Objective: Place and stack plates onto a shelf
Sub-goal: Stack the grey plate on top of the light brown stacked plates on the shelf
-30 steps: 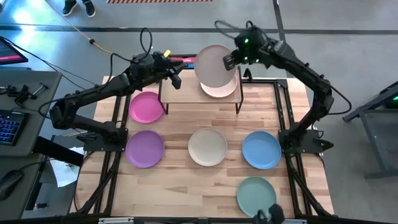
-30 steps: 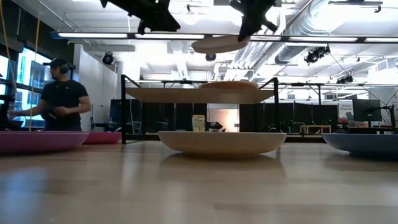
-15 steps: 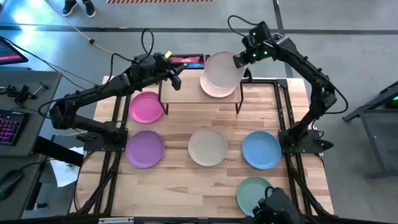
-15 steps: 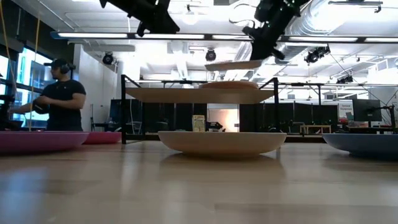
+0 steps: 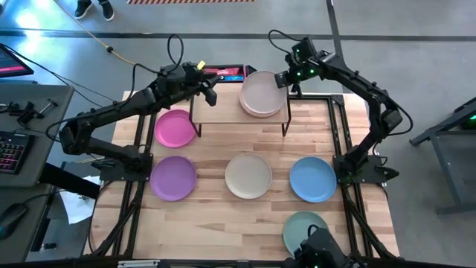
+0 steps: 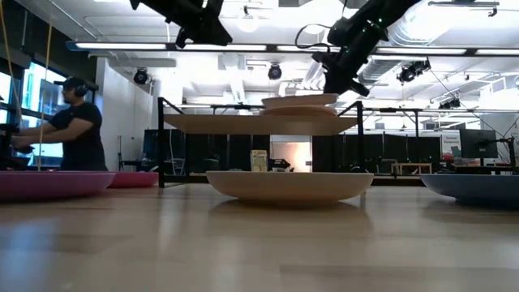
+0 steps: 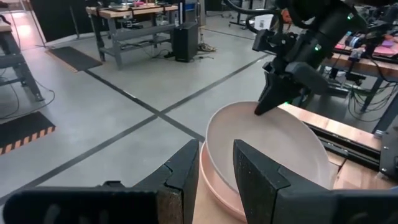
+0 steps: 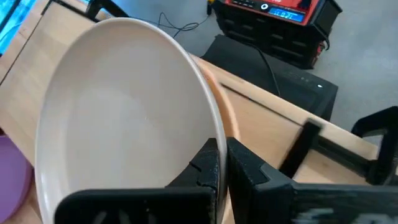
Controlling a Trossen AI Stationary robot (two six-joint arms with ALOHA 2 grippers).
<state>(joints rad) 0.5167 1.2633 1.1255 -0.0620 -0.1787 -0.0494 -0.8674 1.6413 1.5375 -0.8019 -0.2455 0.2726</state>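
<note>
The light-wood shelf [image 5: 223,112] stands at the table's far edge. A peach plate [image 6: 300,110] lies on its right half. Right over that plate is a pale beige plate [image 5: 262,92], and my right gripper [image 5: 281,78] is shut on it. I cannot tell whether the two plates touch. My left gripper [image 5: 205,88] hovers above the shelf's far left corner, its fingers a narrow gap apart with nothing between them. Pink [image 5: 175,128], purple [image 5: 173,178], cream [image 5: 248,176], blue [image 5: 312,179] and teal [image 5: 305,232] plates lie flat on the table. My right gripper pinches the beige plate's rim [image 8: 210,134] between its two fingers, on the plate's far right side. The fingers [image 7: 268,102] slant down from the far right. The plate sits nearly level over the peach plate, its held side a little higher.
The shelf's left half [image 5: 216,112] is bare wood. A red device [image 5: 227,72] lies behind the shelf on the floor side. A person [image 6: 77,122] stands in the room beyond the table's left.
My right gripper has come down with the beige plate and moved a little toward the table's near edge. The plate, first high and tilted above the shelf, has levelled out and now sits just over the peach plate.
</note>
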